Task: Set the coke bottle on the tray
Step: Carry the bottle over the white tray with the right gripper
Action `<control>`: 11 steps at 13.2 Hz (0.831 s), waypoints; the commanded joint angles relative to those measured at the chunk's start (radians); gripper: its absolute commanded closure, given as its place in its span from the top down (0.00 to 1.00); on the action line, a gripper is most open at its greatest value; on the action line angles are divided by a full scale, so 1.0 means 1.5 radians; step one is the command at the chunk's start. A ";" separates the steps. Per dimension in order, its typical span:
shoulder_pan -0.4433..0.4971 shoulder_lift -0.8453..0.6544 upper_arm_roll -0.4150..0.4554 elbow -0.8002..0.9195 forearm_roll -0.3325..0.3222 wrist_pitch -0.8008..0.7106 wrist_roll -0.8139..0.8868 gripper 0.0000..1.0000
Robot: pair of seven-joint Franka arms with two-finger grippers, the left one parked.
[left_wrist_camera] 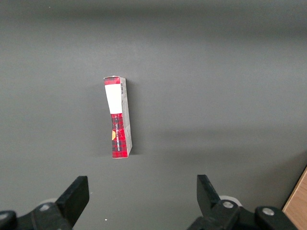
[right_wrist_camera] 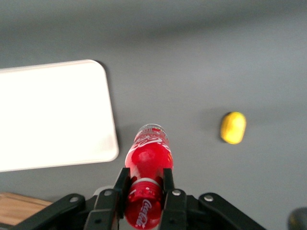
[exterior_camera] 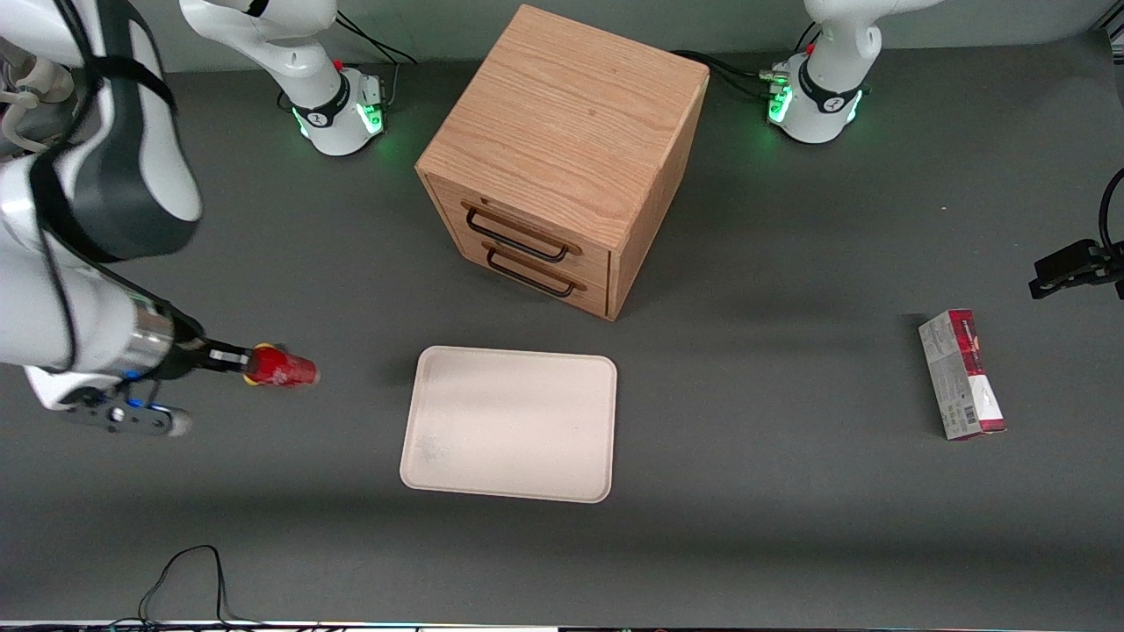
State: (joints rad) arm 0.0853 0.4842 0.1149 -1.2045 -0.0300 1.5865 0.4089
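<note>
Gripper (right_wrist_camera: 142,189): fingers closed narrowly on the coke bottle (right_wrist_camera: 147,167), one on each side of its body, at the working arm's end of the table.
Coke bottle: held above the table, apart from the tray (exterior_camera: 509,474); white Coca-Cola script legible.
Yellow lump (right_wrist_camera: 233,127): on the table near the bottle; mostly hidden in the front view.
Tray: flat, in front of the drawer cabinet (exterior_camera: 562,158).
Carton (exterior_camera: 961,375): red-and-grey, toward the parked arm's end; its print is unreadable.
</note>
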 commanded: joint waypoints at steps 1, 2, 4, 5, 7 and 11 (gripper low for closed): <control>0.044 0.106 -0.005 0.157 0.009 -0.023 0.077 0.00; 0.056 0.119 -0.005 0.168 0.008 -0.019 0.086 0.00; 0.067 0.122 -0.005 0.169 0.008 0.005 0.087 0.00; 0.082 0.130 -0.006 0.168 0.008 0.020 0.096 0.00; 0.104 0.152 -0.006 0.168 0.003 0.052 0.123 0.00; 0.114 0.178 -0.006 0.167 0.002 0.063 0.120 0.00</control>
State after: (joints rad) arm 0.2476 0.7183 0.1142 -1.0036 -0.0298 1.6797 0.5707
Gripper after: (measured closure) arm 0.687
